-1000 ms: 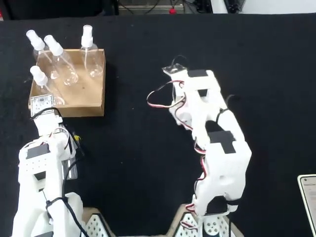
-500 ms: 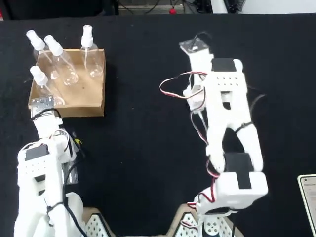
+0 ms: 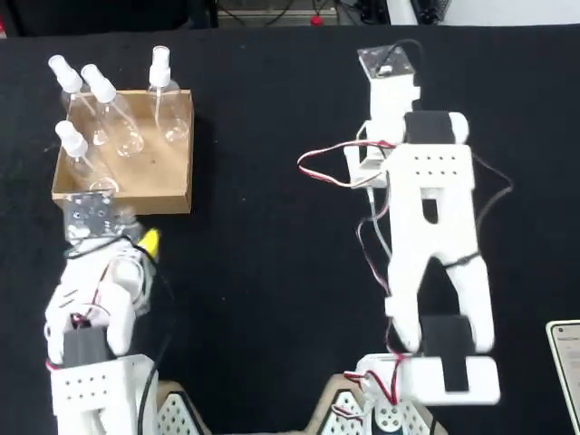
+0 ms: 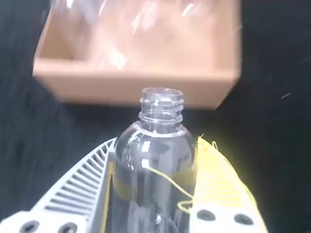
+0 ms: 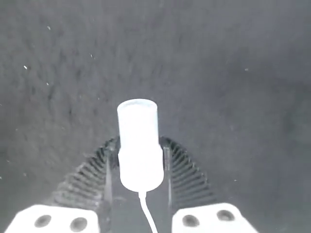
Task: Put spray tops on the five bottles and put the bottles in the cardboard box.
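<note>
The left jaws are clamped on a clear bottle [image 4: 156,145] whose threaded neck is bare, its mouth pointing at the near wall of the cardboard box [image 4: 136,85], close by. The right jaws pinch a white spray top [image 5: 139,145], its thin tube trailing back between them, above the black tabletop [image 3: 254,118], well apart from the box. Four capped bottles [image 3: 118,127] sit in the box

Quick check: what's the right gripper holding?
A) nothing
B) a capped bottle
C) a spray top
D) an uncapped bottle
C: the right gripper is shut on a white spray top; the uncapped bottle is in the left gripper.
</note>
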